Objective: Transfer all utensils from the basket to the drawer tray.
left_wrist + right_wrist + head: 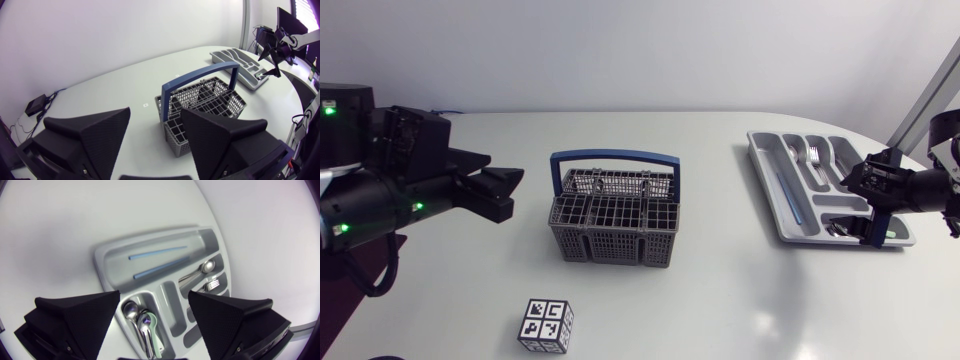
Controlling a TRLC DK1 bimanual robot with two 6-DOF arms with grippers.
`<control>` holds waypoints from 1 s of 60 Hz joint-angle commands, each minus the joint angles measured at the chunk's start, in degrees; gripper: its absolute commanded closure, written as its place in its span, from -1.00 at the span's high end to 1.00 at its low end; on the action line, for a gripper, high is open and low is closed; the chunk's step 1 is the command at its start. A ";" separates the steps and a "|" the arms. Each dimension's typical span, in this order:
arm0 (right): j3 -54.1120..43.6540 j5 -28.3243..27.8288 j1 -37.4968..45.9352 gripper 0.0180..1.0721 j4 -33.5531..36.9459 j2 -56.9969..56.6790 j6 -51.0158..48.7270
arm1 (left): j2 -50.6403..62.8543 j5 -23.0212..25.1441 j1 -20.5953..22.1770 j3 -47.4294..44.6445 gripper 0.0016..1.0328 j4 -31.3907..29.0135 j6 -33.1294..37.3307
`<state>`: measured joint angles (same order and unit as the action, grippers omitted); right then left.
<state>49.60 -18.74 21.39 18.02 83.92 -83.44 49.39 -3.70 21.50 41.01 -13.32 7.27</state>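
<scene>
Two grippers are seen with fingers spread wide and nothing held. The left gripper [505,193] is kept just beside the basket [615,215], apart from it. The right gripper [855,185] is hung over the drawer tray [768,185], well apart from the basket on its other side. Within the tray's compartments spoons [142,322], a fork [212,284] and two blue sticks [158,252] are laid. A marker-printed cube [546,326] is set near the basket's front.

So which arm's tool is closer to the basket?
Left. The left tool sits beside the basket, not touching it; the right tool hangs over the tray, well away.
</scene>
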 commanded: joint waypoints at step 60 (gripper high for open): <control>-22.53 10.92 -21.91 0.93 -2.99 -49.29 58.48 | -30.95 1.09 -13.19 -22.97 0.76 4.22 -0.55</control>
<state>30.61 -10.28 0.67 16.91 38.61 -29.78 20.51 -3.22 9.39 20.84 -10.39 8.51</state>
